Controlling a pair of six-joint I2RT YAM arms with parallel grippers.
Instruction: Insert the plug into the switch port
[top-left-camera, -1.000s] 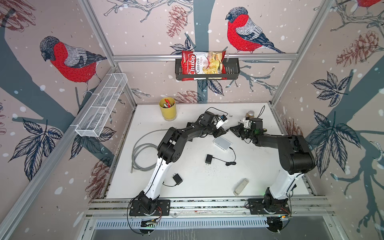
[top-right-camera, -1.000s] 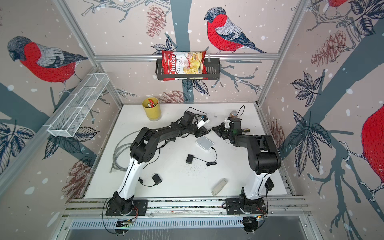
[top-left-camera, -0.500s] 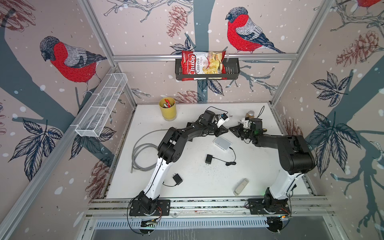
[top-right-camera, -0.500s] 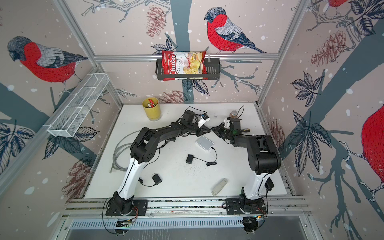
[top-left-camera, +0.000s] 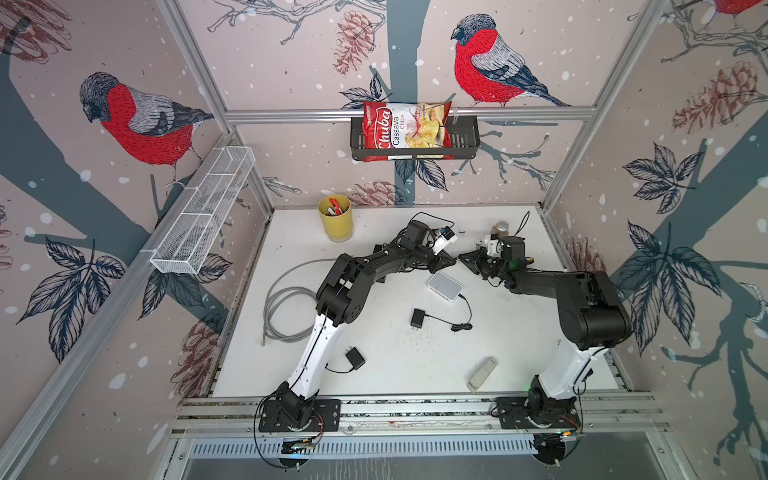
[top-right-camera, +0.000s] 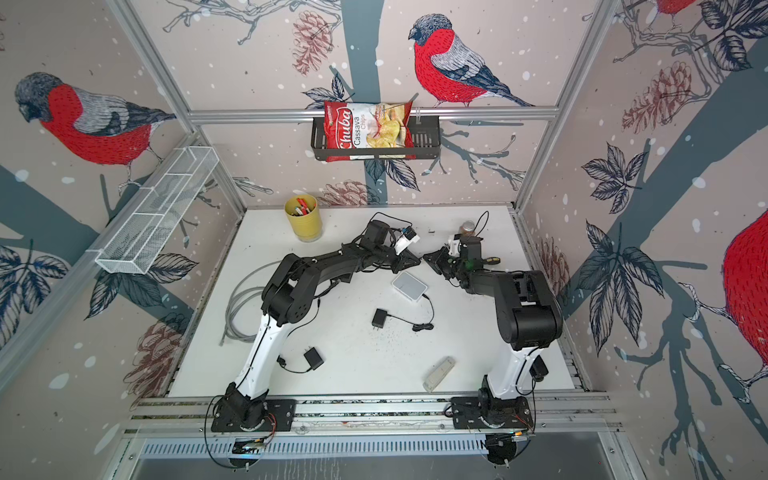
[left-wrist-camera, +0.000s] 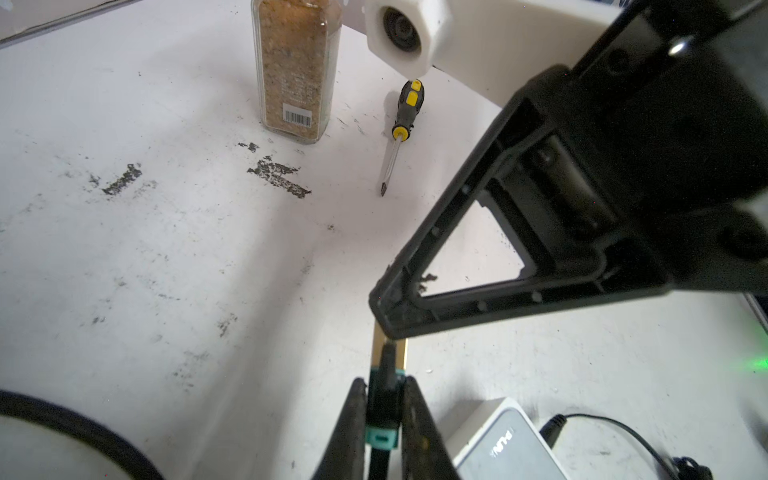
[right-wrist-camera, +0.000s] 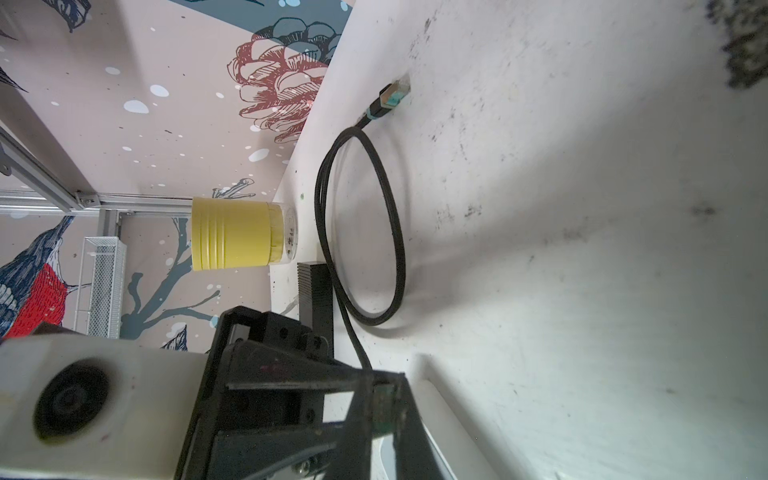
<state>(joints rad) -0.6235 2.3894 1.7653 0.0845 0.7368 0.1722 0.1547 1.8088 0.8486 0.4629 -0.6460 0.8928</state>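
**Counter** (top-left-camera: 374, 365): white and scuffed, with both arms reaching to its far middle.

**Left gripper** (left-wrist-camera: 384, 382): the jaws are narrowed onto the body of the black, teal-booted plug (left-wrist-camera: 383, 415), which is held above the counter.

**Right gripper** (left-wrist-camera: 388, 318): the jaws are closed and their tip meets the plug's clear front end. I cannot tell whether they pinch it.

**Switch** (top-left-camera: 444, 285): a white box lying flat just beside the two grippers. Its ports are not visible from where I stand.

**Cable** (right-wrist-camera: 361, 208): it trails from the plug in a loop across the counter.

**Progress, as I judge it:** the plug is picked up. Lining it up with a port and pushing it in are not yet done.
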